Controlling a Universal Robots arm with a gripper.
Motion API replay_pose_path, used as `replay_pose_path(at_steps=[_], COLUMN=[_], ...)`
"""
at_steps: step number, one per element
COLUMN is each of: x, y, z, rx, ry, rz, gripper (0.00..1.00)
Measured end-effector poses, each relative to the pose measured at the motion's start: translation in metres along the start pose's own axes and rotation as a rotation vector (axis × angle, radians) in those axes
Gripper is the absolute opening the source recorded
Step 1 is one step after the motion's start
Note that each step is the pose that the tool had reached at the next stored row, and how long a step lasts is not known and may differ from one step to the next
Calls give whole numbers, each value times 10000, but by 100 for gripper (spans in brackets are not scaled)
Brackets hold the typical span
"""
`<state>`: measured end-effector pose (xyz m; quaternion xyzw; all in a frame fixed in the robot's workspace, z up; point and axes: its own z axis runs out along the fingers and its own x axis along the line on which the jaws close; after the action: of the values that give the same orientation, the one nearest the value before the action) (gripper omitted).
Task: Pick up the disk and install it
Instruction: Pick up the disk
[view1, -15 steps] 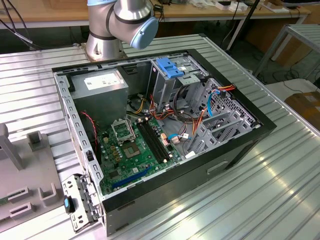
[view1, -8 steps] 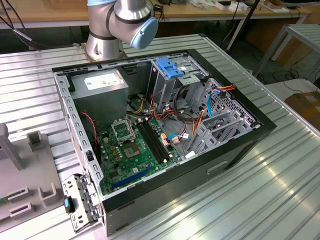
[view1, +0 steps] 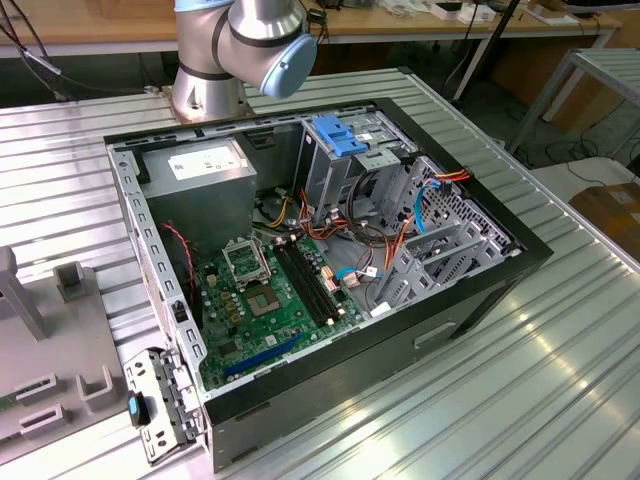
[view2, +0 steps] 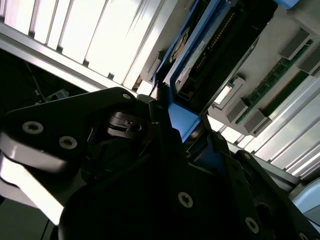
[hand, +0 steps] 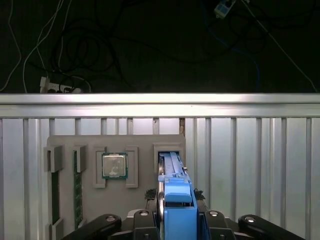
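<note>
The black two-fingered tool (hand: 179, 216) is clenched on the flat silver hard drive with the blue plastic frame (hand: 175, 175), one finger tight against each long side of the frame. The disk stands on edge, its far end at the raised lip of a slot in the flat grey fixture tray (hand: 142, 142); whether it still rests in the slot cannot be told. That slot lies beside the seat holding a square silver processor chip (hand: 114, 165), on the side away from two green memory sticks (hand: 77, 190).

Beyond the tray runs the bright edge rail (hand: 160, 98) of the ribbed aluminium tabletop (hand: 250, 165), and past it a dark floor strewn with cables (hand: 90, 45). On the disk's side away from the chip, the ribs lie bare.

In the second wrist view the drive (view2: 210, 45) shows a dark underside with a connector row, the blue frame running along its edge.

In the exterior view the open black computer case (view1: 400, 350) lies at the middle of the tabletop, with the tray at the exterior view's left, near the case's corner.
</note>
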<state>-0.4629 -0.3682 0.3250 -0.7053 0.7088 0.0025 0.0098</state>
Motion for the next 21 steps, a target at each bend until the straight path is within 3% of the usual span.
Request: replay_pose_path(at_steps=[3, 10, 16, 21], x=[-2, -2, -4, -6], y=[-1, -2, -3, -4], z=[-93, -143, -234, -386], rx=[-1, -1, 0, 1], ry=[1, 1, 0, -1], rz=[0, 0, 0, 0], gripper=[37, 37, 37, 37])
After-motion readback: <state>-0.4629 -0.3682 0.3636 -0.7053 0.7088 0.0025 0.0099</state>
